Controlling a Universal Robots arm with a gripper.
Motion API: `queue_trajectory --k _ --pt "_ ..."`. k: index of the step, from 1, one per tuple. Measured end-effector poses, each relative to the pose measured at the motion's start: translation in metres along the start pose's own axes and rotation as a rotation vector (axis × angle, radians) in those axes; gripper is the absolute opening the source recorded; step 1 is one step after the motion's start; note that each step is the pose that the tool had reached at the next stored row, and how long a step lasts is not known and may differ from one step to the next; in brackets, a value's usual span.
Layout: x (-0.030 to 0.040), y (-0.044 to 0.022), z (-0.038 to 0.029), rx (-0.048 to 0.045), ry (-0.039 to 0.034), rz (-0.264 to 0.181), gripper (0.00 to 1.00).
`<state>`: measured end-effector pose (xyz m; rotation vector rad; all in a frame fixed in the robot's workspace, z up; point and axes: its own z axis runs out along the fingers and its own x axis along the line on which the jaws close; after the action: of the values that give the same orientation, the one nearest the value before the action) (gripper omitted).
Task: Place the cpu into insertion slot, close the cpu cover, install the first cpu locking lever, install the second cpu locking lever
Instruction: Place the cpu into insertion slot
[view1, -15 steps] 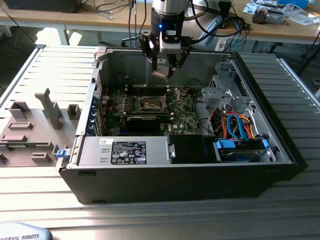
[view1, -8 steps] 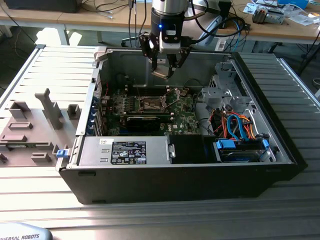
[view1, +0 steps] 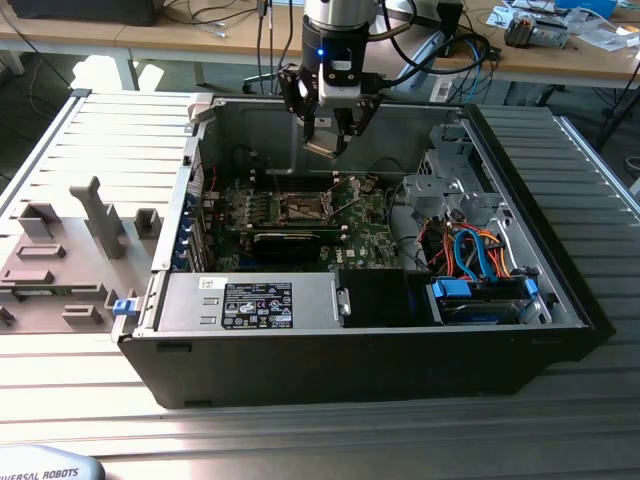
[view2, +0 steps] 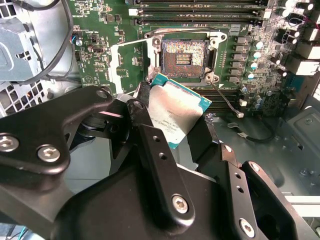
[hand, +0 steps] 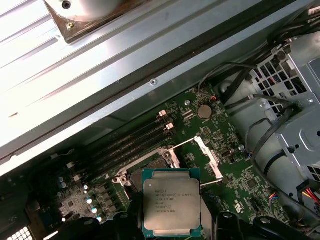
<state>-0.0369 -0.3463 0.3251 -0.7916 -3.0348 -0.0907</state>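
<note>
Claw (view1: 327, 138) clenched on cpu (hand: 171, 207), gripping opposite edges, metal top facing wrist cameras. Chip held above motherboard, apart from open socket (view2: 184, 55). Socket lies below chip, offset toward memory slots (hand: 130, 142). cpu cover (view2: 122, 67) flipped open beside socket.

The arm's silver-grey cylindrical wrist (view1: 335, 15) carries a black collar (view1: 322, 62) with a small blue light (view1: 320, 54) and a white face below it. Black cables (view1: 405, 42) loop off toward the exterior view's right. The black gripper (view1: 328, 140) has angular matte link bars (view2: 160, 165) fastened with silver socket-head screws (view2: 180, 203).
</note>
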Motion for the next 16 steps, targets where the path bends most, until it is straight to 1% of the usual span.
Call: queue_trajectory --k 11,13,16 --pt "0.0 0.0 -0.0001 0.0003 -0.001 0.012 0.54" --pt "0.0 0.0 -0.0001 0.0017 -0.0018 0.013 0.54" --pt "0.0 0.0 0.0 0.0075 -0.0053 0.016 0.54"
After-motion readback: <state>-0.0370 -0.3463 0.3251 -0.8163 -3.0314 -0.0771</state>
